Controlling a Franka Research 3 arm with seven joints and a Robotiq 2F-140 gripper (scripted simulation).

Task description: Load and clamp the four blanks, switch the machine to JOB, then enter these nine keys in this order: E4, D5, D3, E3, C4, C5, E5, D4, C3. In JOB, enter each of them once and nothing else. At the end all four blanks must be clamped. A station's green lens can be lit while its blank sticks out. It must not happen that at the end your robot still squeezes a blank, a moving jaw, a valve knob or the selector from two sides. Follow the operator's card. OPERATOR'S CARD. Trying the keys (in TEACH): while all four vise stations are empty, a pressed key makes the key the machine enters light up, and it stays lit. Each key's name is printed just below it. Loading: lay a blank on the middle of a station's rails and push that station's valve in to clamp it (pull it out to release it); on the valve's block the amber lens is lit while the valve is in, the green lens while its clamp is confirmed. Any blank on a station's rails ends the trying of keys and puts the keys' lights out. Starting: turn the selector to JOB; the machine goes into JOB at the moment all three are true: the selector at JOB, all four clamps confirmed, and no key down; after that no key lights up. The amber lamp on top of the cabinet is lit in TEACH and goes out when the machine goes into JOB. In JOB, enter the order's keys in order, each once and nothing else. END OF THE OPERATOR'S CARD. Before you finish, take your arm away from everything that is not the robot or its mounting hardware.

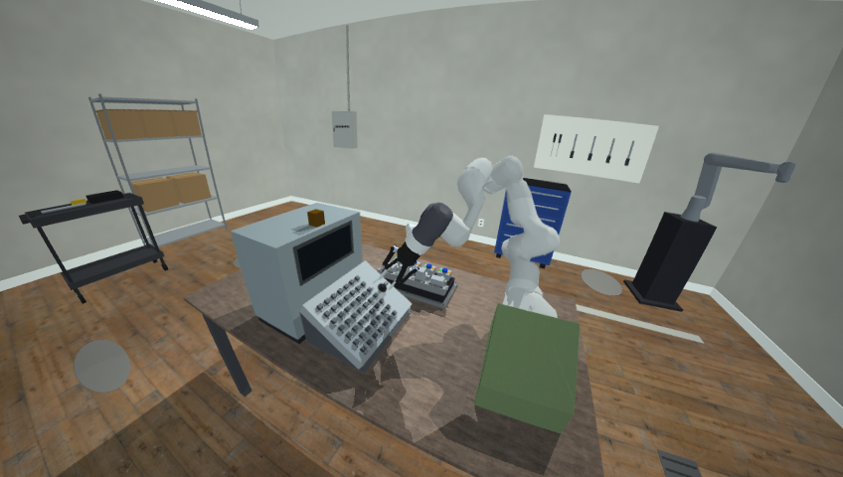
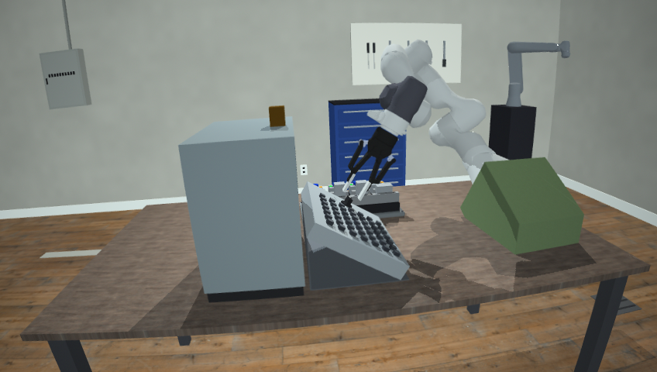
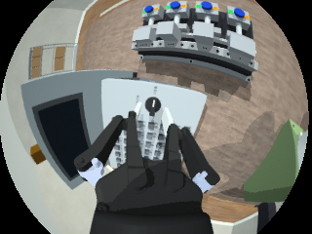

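My gripper (image 1: pixel 383 279) (image 2: pixel 352 194) (image 3: pixel 151 110) is partly open, its fingertips either side of the black selector (image 1: pixel 382 287) (image 2: pixel 347 201) (image 3: pixel 152 105), with visible gaps in the wrist view. The selector's white line points toward the upper printed mark; the print is unreadable. Below it the keys are partly hidden by my fingers; none looks lit. The vise row (image 3: pixel 191 60) has a grey block at each station; I cannot tell blanks from jaws. Each valve block shows a blue valve, with green and amber lenses that look bright. The cabinet-top lamp (image 1: pixel 315 217) (image 2: pixel 276 115) (image 3: pixel 38 154) looks dull brown.
The cabinet (image 1: pixel 268 253) (image 2: pixel 244 207) with its dark screen (image 1: pixel 325 252) (image 3: pixel 61 137) stands beside the sloping key panel. A green wedge-shaped block (image 1: pixel 529 360) (image 2: pixel 534 207) (image 3: pixel 278 171) stands near the arm's base, across the table from the panel.
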